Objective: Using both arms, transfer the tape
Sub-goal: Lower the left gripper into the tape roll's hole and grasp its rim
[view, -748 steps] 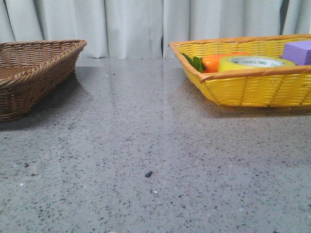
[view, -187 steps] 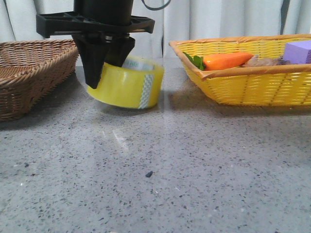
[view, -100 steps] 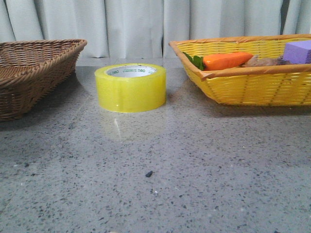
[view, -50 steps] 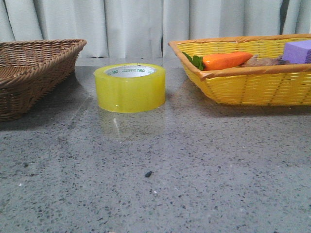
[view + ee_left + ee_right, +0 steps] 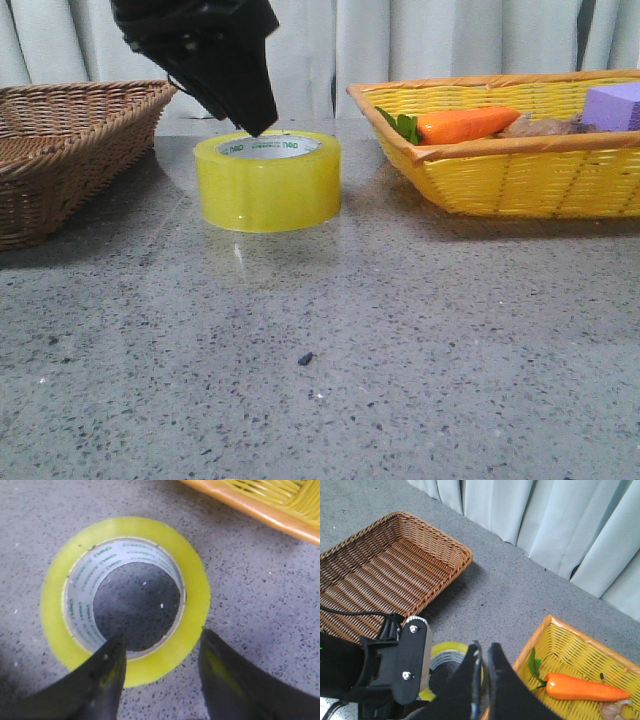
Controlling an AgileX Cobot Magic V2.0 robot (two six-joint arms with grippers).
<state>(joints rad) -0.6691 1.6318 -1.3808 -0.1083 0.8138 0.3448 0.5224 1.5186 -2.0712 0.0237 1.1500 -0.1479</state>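
- tape (image 5: 268, 180) flat on the grey desk (image 5: 330, 340), core hole up, between the brown wicker basket (image 5: 70, 150) and the yellow basket (image 5: 520, 150); touching neither
- left gripper (image 5: 159, 655) directly above the roll, jaws spread wide, nothing held
- left wrist view: one fingertip (image 5: 112, 655) over the inner edge of the white core, the other just outside the outer yellow wall, so the roll's wall sits between the two
- front view: the dark finger's tip comes down to the roll's top rim; can't tell if it touches
- right gripper (image 5: 482, 652) high above the desk, jaws nearly closed, thin gap only, empty
- right wrist view looks down on left arm (image 5: 375, 672), the roll half hidden behind it, both baskets
- yellow basket holds carrot (image 5: 465, 125) and purple block (image 5: 612, 105)
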